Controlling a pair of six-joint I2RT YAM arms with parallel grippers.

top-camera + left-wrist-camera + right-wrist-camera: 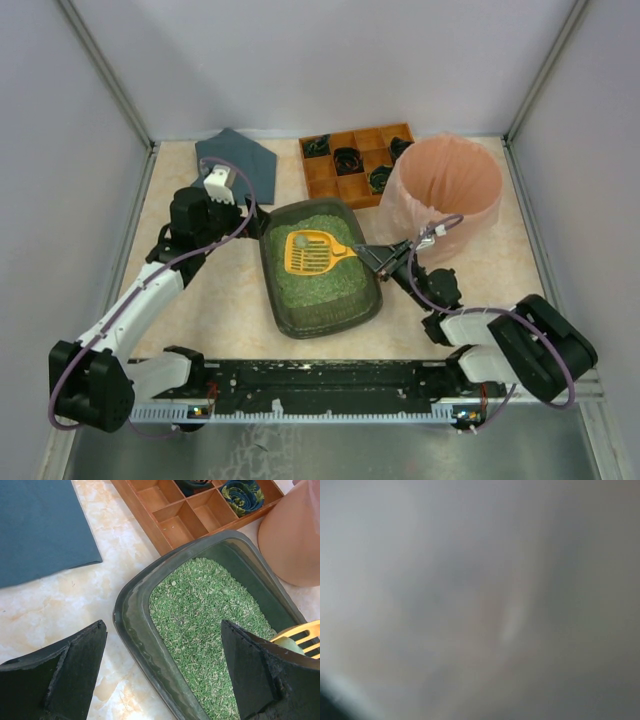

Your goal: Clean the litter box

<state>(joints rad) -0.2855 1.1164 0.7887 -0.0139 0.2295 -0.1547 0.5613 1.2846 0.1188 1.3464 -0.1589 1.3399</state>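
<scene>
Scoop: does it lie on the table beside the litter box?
No, the scoop hangs over the litter box, within its rim.

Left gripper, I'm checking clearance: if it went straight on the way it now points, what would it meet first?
Probably the litter box rim, lying between the open left gripper fingers, then the green litter; depth is unclear.

The tabletop, cream with faint orange marbling, spreads beneath and to the left of the jaws of the left gripper. Well beyond those jaws stands a plain pale grey back wall; a matching left wall rises far to their left, and a right wall stands to the right of the jaws of the right gripper. Slim metal posts mark the back corners. The light is soft and even.
</scene>
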